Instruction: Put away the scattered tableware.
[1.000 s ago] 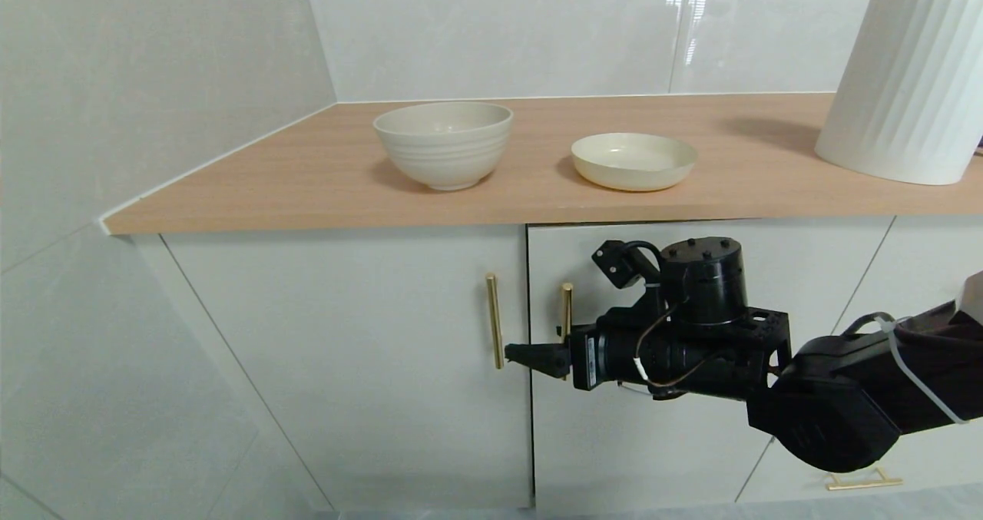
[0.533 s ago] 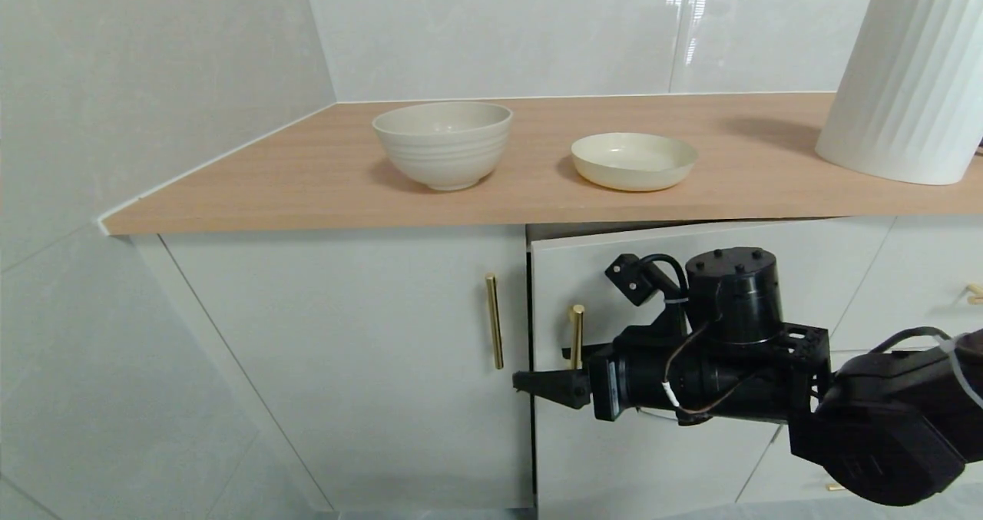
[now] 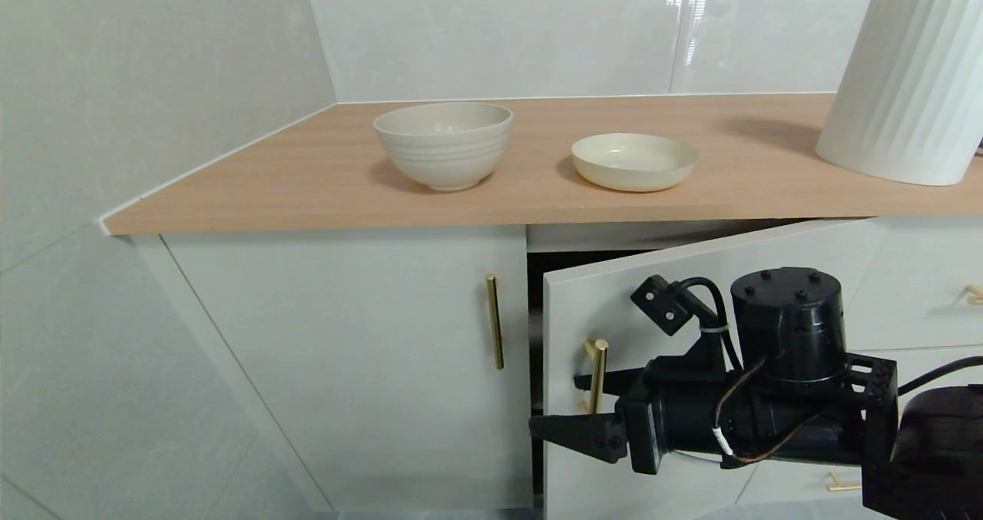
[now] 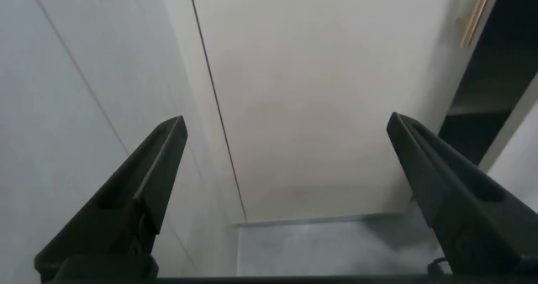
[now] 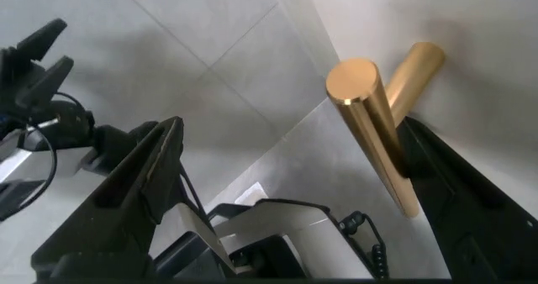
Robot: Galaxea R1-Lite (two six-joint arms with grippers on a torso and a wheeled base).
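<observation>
The left gripper [image 4: 286, 120] hangs wide open and empty before the closed left door [image 3: 345, 351], while the bowl [image 3: 443, 144] and the shallow dish [image 3: 633, 160] sit apart on the counter [image 3: 269, 190] above. Rightward, the right gripper [image 3: 556, 405], open, hooks the brass handle [image 3: 597, 362] between its fingers without clamping, the right door [image 3: 691, 274] ajar. Opening the cupboard seems in hand, and the next move calls for swinging it wider.

You have nothing legible to read here — no print, number or sign; the small white cable tag [image 3: 718, 442] is too tiny to make out.
</observation>
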